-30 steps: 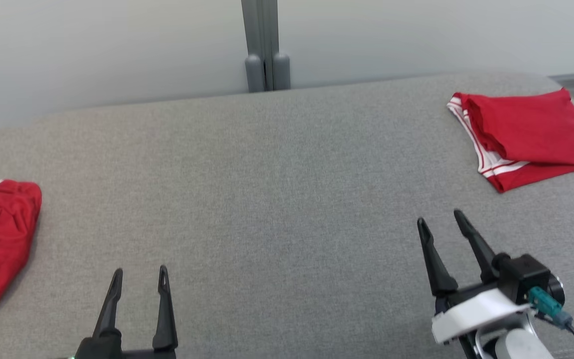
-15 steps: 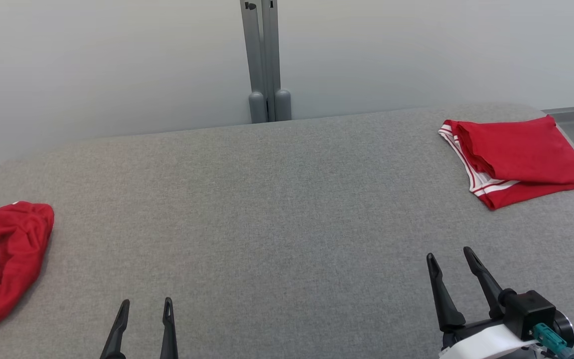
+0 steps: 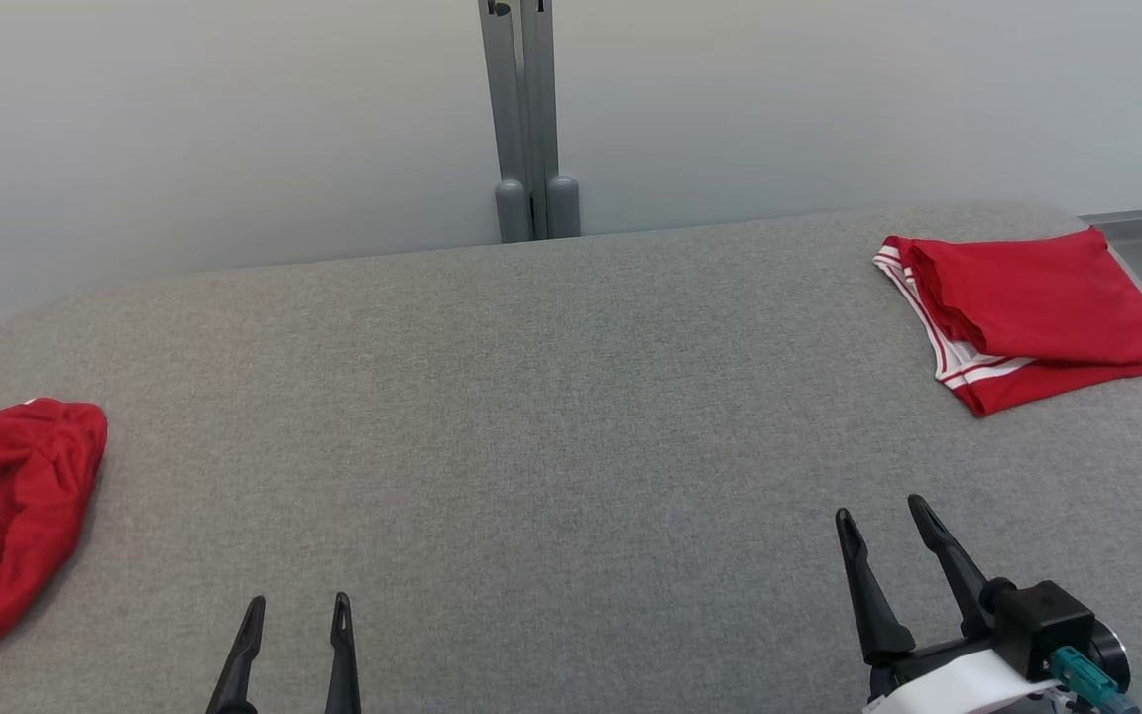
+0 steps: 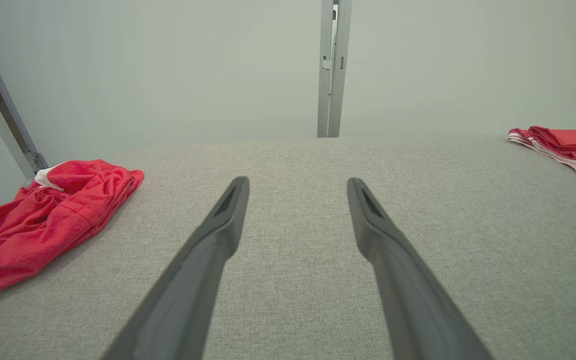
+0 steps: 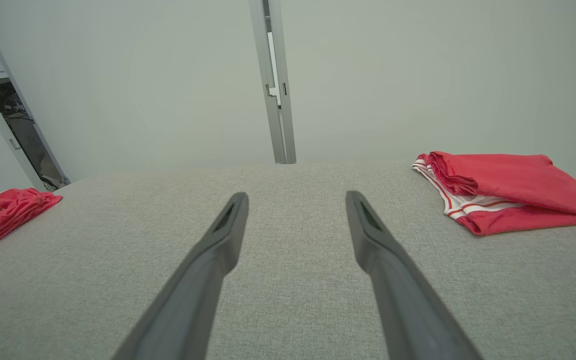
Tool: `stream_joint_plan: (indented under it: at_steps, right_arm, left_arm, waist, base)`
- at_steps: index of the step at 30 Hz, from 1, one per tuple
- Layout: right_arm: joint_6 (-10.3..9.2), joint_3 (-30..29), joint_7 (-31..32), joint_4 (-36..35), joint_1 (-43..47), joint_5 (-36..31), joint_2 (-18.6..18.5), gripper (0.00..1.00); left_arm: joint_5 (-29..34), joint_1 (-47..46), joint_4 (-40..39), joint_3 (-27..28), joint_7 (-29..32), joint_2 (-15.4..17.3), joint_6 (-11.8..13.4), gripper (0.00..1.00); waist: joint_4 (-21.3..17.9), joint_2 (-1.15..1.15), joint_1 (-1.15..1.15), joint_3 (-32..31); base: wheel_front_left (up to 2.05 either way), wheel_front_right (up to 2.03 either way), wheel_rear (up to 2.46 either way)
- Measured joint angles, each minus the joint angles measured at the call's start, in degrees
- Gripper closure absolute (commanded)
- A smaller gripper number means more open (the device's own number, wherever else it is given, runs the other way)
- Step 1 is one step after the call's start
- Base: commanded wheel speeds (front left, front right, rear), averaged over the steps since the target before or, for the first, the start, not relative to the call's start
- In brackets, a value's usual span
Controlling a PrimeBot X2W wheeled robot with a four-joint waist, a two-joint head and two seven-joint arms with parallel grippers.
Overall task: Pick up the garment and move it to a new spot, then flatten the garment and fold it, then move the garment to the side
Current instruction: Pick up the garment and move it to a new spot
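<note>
Wall: pale and plain, it stands behind the far edge of the table.
Table: a wide surface covered with grey fabric, with rounded far corners. Its middle part is bare.
Post: a grey metal upright against the wall, at the middle of the far edge of the table.
Folded garment: red with white stripes along one border. It lies flat and folded near the far right corner of the table, well apart from both grippers.
Crumpled garment: red with a little white at its far end. It lies in a loose heap at the left edge of the table and is partly cut off by the head view. Nothing touches it.
Right gripper: at the lower right of the head view, above the table. Its two dark fingers are spread apart and hold nothing, with only grey fabric between them.
Left gripper: at the lower left, its fingertips pointing to the far side. The fingers are also spread apart and empty, and the crumpled garment lies well apart on its left.
</note>
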Motion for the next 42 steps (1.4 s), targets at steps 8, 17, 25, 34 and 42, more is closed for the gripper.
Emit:
stream_joint_plan:
  at_steps: [8, 17, 25, 34, 42]
  right_arm:
    - [0.00, -0.12, 0.00, 0.19, 0.06, 0.11, 0.05, 0.00]
    - [0.00, -0.23, 0.00, 0.23, 0.74, 0.49, 0.21, 0.00]
    - [0.00, 0.86, 0.00, 0.29, 1.31, 1.05, 0.15, 0.00]
    - [0.00, 2.30, 0.00, 0.27, 2.14, 1.46, 0.14, 0.00]
    - [0.00, 2.70, 0.00, 0.22, 2.09, 1.53, 0.51, 0.00]
  left_arm:
    - [0.01, -0.08, 0.20, -0.16, 0.00, -0.01, 0.04, 0.00]
    - [-0.14, -0.32, 0.36, -0.18, 0.00, -0.02, 0.07, 0.00]
    - [0.16, -0.75, 0.15, -0.41, 0.00, -0.04, -0.02, 0.00]
    - [-0.09, -0.48, -0.48, -0.55, 0.00, -0.05, 0.34, 0.00]
    - [0.02, 0.35, -1.94, -0.36, 0.00, -0.04, 0.82, 0.00]
  waist:
    - [0.13, 0.00, 0.00, 0.10]
    - [1.09, 0.00, 0.00, 0.16]
    - [5.02, 0.00, 0.00, 0.41]
    - [13.42, 0.00, 0.00, 0.71]
    - [21.83, 0.00, 0.00, 0.74]
  base:
    - [0.00, 0.00, 0.00]
    - [0.00, 0.00, 0.00]
    - [0.00, 0.00, 0.00]
    - [0.00, 0.00, 0.00]
    - [0.00, 0.00, 0.00]
